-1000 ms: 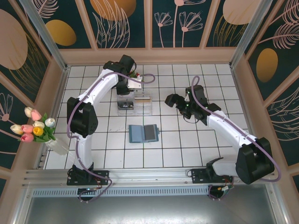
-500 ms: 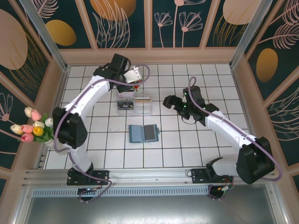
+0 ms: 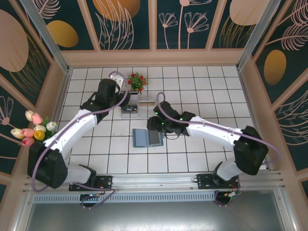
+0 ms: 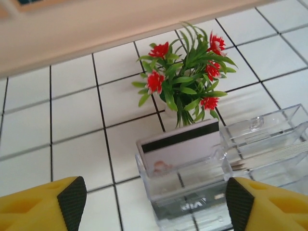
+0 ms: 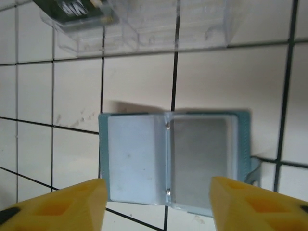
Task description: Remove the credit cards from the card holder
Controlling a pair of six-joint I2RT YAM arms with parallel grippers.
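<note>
**Card holder open in front of rack, both grippers released**

White tiled counter (image 3: pixel 192 96). Clear acrylic rack (image 3: pixel 144 107) mid-counter. Teal card holder (image 5: pixel 130 159) lying open flat just in front of rack, not touching it; left panel pale, right panel grey. Above it, right gripper (image 5: pixel 156 207), jaws spread, grasping nothing. At rack's left end, left gripper (image 4: pixel 155 199), jaws wide, empty. Red-flowered plant (image 4: pixel 185 72) just behind rack. Of credit cards, striped card (image 4: pixel 180 144) upright in rack's left compartment, thin stack (image 4: pixel 274 154) in next compartment.

The left arm (image 3: pixel 77 126) extends forward with the left gripper (image 4: pixel 155 204) spread wide and empty, while the right arm (image 3: pixel 211 130) reaches leftward, its right gripper (image 5: pixel 156 197) pointing down, jaws apart.
</note>
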